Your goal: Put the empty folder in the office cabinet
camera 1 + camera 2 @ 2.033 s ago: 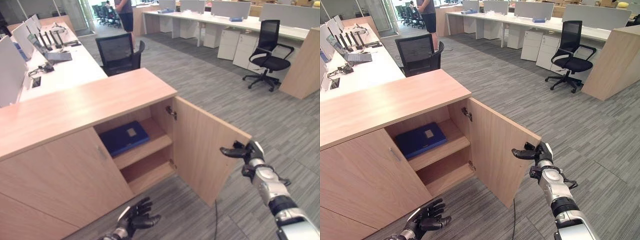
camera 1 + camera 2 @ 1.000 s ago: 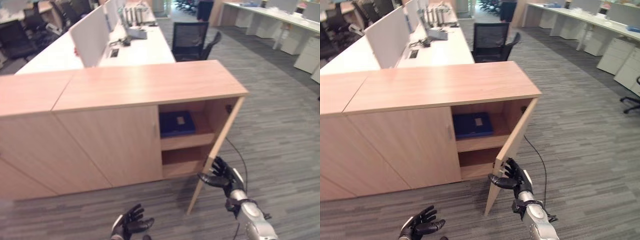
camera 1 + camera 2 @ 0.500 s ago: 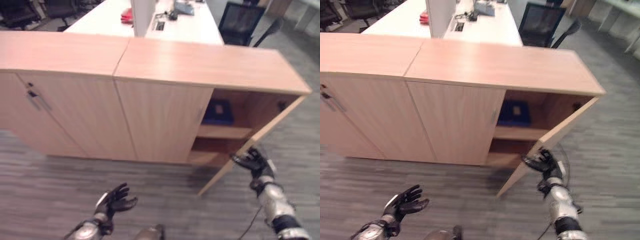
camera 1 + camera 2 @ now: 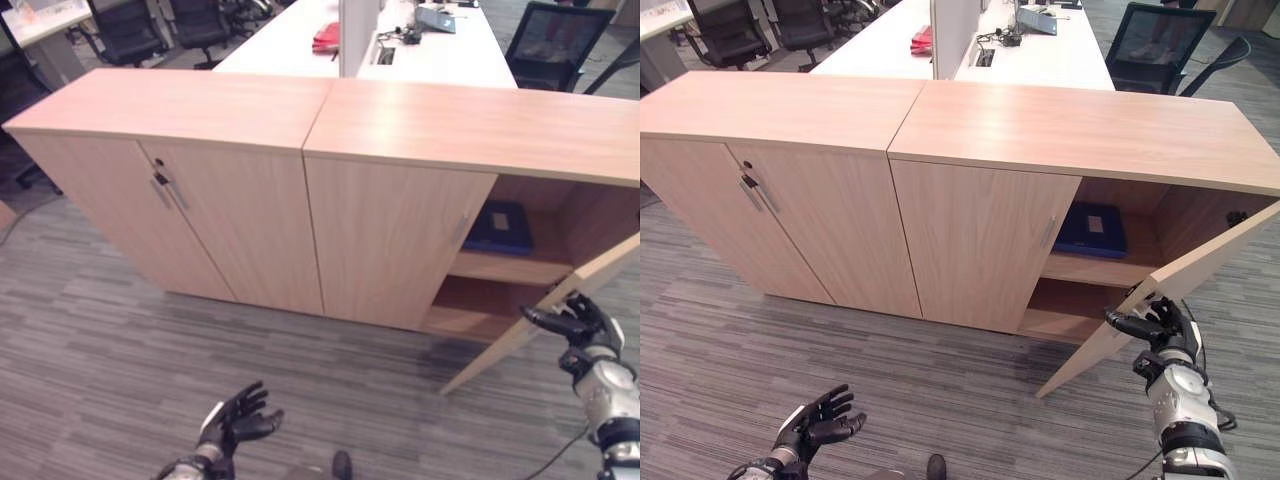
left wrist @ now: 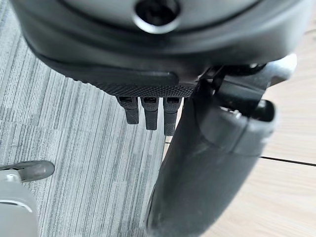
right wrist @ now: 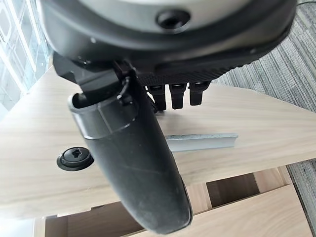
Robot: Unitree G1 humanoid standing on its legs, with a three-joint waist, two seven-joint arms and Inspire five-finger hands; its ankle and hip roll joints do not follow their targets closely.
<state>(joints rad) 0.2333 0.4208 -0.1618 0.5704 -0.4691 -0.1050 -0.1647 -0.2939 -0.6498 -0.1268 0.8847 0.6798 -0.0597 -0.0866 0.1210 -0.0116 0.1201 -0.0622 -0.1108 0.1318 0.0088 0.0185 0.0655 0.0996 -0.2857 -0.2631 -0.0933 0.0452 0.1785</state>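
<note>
Inside, on upper shelf [image 4: 1095, 272] of office cabinet [image 4: 1080, 140]: blue folder [image 4: 1092, 230], lying flat. Cabinet door [image 4: 1160, 300] ajar, swung partway out. Right hand [image 4: 1157, 325] at door's outer face near its free edge, fingers [image 6: 179, 95] loosely spread, gripping nothing. Left hand [image 4: 812, 425] low over grey carpet [image 4: 940, 370], well apart from cabinet, fingers relaxed and spread, empty. Neighbouring cabinet doors [image 4: 790, 220] closed.

Floor: grey striped carpet [image 4: 970, 390] runs all along the front.
Desk behind: long white desk [image 4: 1040, 60] with an upright white divider [image 4: 950, 22] down its middle.
On the desk: something red [image 4: 923, 40] beside the divider, a laptop [image 4: 1045, 18] further back.
Chairs: black office chair [image 4: 1160, 45] at the right end, more dark chairs [image 4: 735, 30] at the far left.
</note>
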